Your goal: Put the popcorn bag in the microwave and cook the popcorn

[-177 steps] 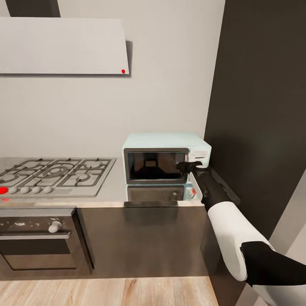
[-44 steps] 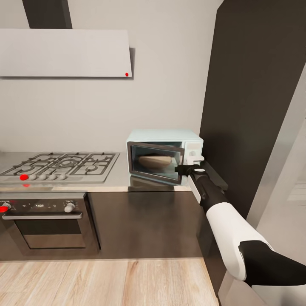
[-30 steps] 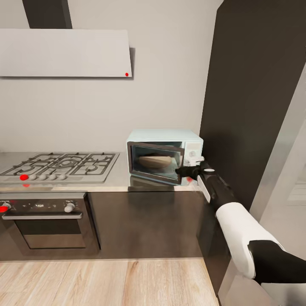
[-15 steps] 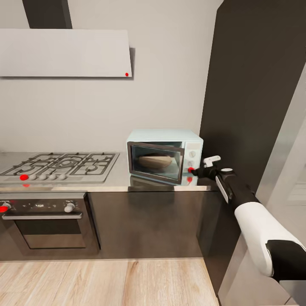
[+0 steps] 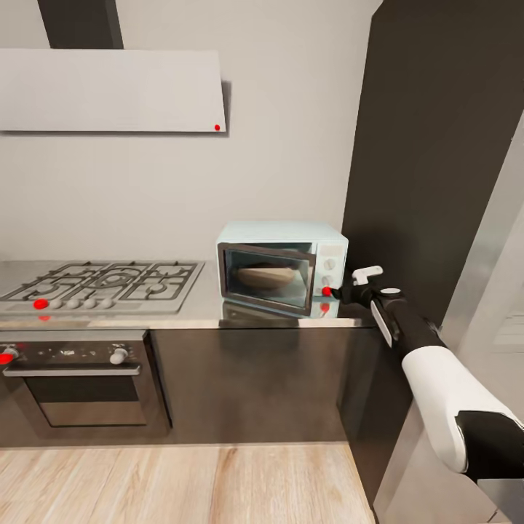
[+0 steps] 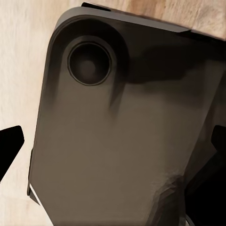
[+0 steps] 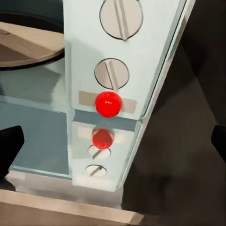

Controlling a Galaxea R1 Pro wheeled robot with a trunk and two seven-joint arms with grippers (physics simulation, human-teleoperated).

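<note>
One arm is doing the work here, and its right gripper [image 5: 340, 291] has slid off the edge of the door and now sits by the red button [image 5: 327, 292] low on the microwave [image 5: 282, 266] panel. That looks to me like the door step is not over yet. The glass door [image 5: 268, 280] still hangs open a crack, so heating may not work yet. The microwave's round plate sits inside, behind the glass, a tan disc. I can't see any popcorn on it. In the right wrist view the fingers [image 7: 10, 146] stand wide apart with nothing between them. The left wrist view shows two dark finger tips [image 6: 9, 141] far apart over a dark shape I can't name.
</note>
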